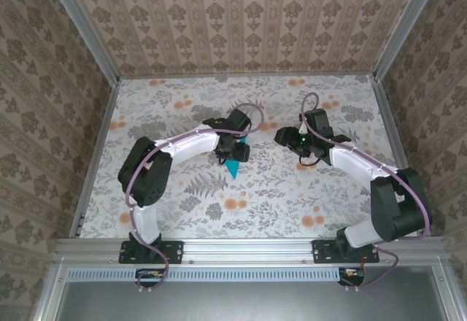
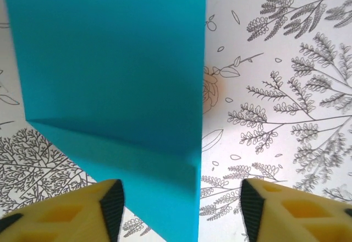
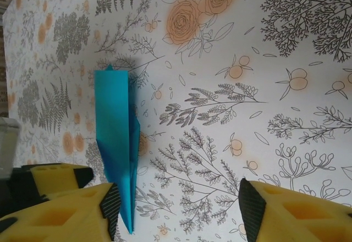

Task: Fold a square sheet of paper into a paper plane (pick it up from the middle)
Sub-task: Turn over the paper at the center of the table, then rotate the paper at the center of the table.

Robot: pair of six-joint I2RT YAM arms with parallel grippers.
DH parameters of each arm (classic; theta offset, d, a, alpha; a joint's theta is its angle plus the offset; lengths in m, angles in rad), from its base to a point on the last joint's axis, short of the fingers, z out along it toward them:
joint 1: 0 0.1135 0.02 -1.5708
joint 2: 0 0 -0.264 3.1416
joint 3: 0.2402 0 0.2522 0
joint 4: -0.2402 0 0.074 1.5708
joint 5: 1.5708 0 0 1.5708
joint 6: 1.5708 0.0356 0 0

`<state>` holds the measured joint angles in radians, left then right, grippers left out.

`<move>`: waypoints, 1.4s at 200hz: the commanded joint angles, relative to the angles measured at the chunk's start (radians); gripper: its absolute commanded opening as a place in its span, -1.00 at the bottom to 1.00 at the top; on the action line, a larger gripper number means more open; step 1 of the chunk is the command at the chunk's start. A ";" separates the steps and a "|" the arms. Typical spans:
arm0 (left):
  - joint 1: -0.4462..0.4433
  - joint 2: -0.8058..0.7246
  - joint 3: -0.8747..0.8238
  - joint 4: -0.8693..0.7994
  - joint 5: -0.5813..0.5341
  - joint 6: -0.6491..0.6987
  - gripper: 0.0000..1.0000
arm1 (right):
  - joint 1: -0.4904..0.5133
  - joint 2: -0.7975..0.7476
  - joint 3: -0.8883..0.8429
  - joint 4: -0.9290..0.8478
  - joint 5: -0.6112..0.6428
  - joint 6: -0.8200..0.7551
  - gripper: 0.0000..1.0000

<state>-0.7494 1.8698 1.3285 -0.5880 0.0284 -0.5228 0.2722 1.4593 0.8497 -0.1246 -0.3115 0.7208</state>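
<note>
Hovering left tool: jaws spread, gripping nothing, right over the plane.
Teal paper plane: lying on the bench under it; light, floppy, creases easily, so I'd pinch the thick centre fold.
Empty right tool: open too, off beside it.

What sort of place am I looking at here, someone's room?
Probably a robot test booth, not a home: a left arm and right arm bolted to a metal rail, with wallpapered panels boxing in a flower-patterned table.
</note>
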 commanded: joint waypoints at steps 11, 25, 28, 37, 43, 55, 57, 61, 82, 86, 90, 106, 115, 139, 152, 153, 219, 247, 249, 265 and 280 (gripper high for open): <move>0.099 -0.153 -0.125 0.151 0.133 -0.072 0.45 | 0.110 0.051 0.068 -0.027 0.019 -0.049 0.10; 0.146 -0.205 -0.194 0.187 0.131 -0.104 0.56 | 0.186 0.095 0.108 -0.031 0.034 -0.048 0.00; 0.156 -0.215 -0.207 0.192 0.131 -0.110 0.57 | 0.200 0.106 0.120 -0.033 0.040 -0.048 -0.02; 0.187 -0.244 -0.249 0.203 0.130 -0.126 0.62 | 0.249 0.139 0.152 -0.035 0.053 -0.039 -0.07; 0.205 -0.260 -0.274 0.208 0.125 -0.132 0.64 | 0.277 0.167 0.174 -0.033 0.057 -0.032 -0.11; 0.237 -0.296 -0.317 0.206 0.108 -0.137 0.67 | 0.336 0.224 0.222 -0.039 0.070 -0.017 -0.17; 0.241 -0.303 -0.324 0.204 0.106 -0.138 0.68 | 0.344 0.233 0.231 -0.041 0.073 -0.016 -0.18; 0.250 -0.314 -0.335 0.202 0.098 -0.140 0.70 | 0.359 0.254 0.251 -0.049 0.079 -0.013 -0.19; 0.287 -0.376 -0.404 0.197 0.064 -0.153 0.78 | 0.428 0.358 0.354 -0.100 0.108 0.000 -0.26; 0.315 -0.389 -0.416 0.201 0.061 -0.157 0.80 | 0.438 0.378 0.372 -0.111 0.111 0.001 -0.27; 0.326 -0.401 -0.430 0.202 0.058 -0.161 0.82 | 0.445 0.393 0.389 -0.120 0.112 0.004 -0.28; 0.361 -0.446 -0.479 0.213 0.054 -0.175 0.93 | 0.465 0.458 0.442 -0.157 0.117 0.009 -0.29; 0.377 -0.467 -0.501 0.219 0.056 -0.180 0.97 | 0.470 0.492 0.472 -0.189 0.119 0.007 -0.30; 0.403 -0.501 -0.534 0.222 0.065 -0.173 1.00 | 0.473 0.548 0.506 -0.257 0.147 -0.032 -0.31; 0.406 -0.510 -0.544 0.231 0.071 -0.159 1.00 | 0.472 0.560 0.510 -0.292 0.170 -0.074 -0.30; 0.406 -0.511 -0.544 0.232 0.071 -0.158 1.00 | 0.471 0.560 0.510 -0.294 0.170 -0.078 -0.30; 0.414 -0.520 -0.572 0.278 0.091 -0.151 1.00 | 0.450 0.571 0.432 -0.478 0.092 -0.533 -0.24; 0.415 -0.528 -0.581 0.290 0.100 -0.159 1.00 | 0.450 0.485 0.346 -0.507 0.040 -0.706 -0.28; 0.415 -0.530 -0.582 0.292 0.102 -0.159 1.00 | 0.450 0.478 0.342 -0.506 0.040 -0.711 -0.28; 0.415 -0.540 -0.594 0.313 0.118 -0.167 1.00 | 0.448 0.420 0.336 -0.480 0.044 -0.700 -0.27; 0.415 -0.552 -0.604 0.335 0.134 -0.176 1.00 | 0.449 0.369 0.348 -0.449 0.077 -0.624 -0.20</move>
<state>-0.3428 1.3552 0.7479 -0.2974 0.1257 -0.6815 0.7261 1.9018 1.2072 -0.5194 -0.2501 0.1116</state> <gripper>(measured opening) 0.999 0.374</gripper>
